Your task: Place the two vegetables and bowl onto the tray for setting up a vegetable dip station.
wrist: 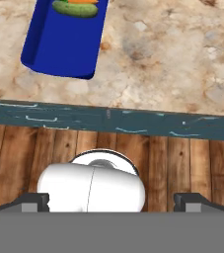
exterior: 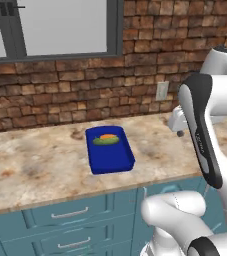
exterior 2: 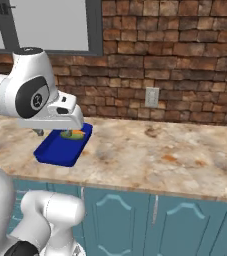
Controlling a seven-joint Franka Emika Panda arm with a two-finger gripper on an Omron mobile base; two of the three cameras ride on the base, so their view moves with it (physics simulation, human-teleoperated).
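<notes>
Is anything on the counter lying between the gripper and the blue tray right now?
Nothing visible does. In the hand view the open gripper looks over the counter's front edge, with bare marble counter up to the tray. The cucumber and carrot already lie at the tray's far end.

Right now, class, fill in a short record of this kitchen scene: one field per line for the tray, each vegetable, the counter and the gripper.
tray: blue tray, flat on the counter, near its front edge
cucumber: dark green cucumber, lying in the tray's far end
carrot: orange carrot, in the tray, right behind the cucumber
counter: marbled stone counter, above teal drawers
gripper: gripper open, holding nothing, over the wooden floor in front of the counter
bowl: not placed on the tray
</notes>
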